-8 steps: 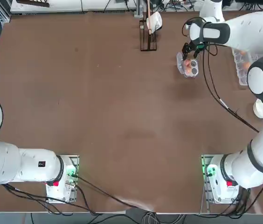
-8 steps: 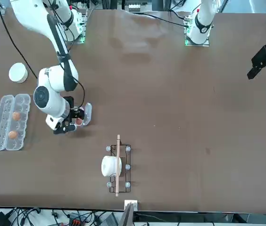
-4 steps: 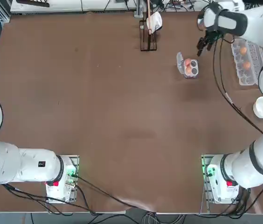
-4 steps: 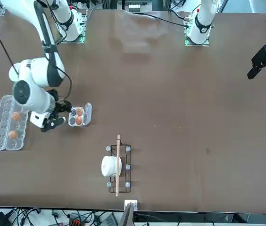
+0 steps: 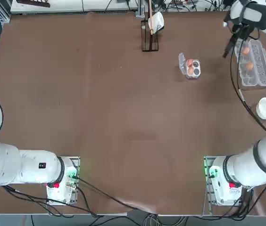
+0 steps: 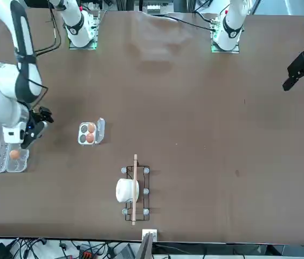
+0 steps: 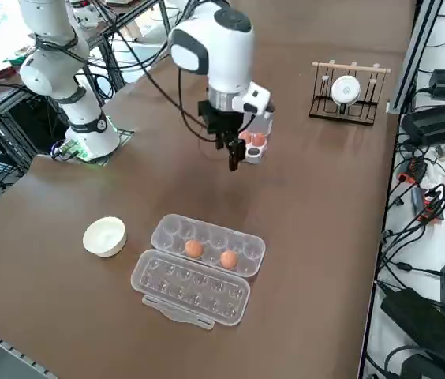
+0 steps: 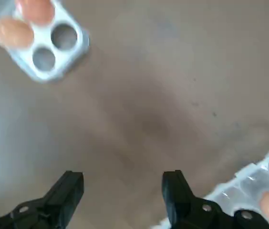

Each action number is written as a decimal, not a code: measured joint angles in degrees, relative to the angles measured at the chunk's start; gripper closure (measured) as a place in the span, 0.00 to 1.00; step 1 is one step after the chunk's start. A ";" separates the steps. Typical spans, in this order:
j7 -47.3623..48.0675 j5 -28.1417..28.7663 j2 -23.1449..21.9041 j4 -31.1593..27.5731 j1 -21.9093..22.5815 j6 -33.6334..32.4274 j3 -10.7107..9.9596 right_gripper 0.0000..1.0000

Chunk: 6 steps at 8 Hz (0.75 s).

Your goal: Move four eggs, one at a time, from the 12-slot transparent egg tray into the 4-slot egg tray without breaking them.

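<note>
Top view: right tool (image 5: 227,48) hangs spread and empty at ten o'clock of the long carton (image 5: 254,63); its two eggs (image 5: 249,66), light, brittle, want gentle side pinching.

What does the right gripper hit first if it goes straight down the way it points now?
Probably bare table. The right gripper hangs open, fingers down, between the 4-slot egg tray and the 12-slot transparent egg tray, just short of the carton's edge. Depth is unclear.
</note>
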 joint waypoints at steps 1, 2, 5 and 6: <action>-7.67 -0.02 0.22 -0.21 -2.76 1.39 -0.06 0.00; -14.97 -0.03 0.68 -0.56 -5.46 3.78 -0.10 0.00; -31.41 -0.02 3.66 -1.56 -11.14 10.47 -0.10 0.00; -35.32 -0.01 4.22 -1.75 -12.12 11.18 -0.09 0.00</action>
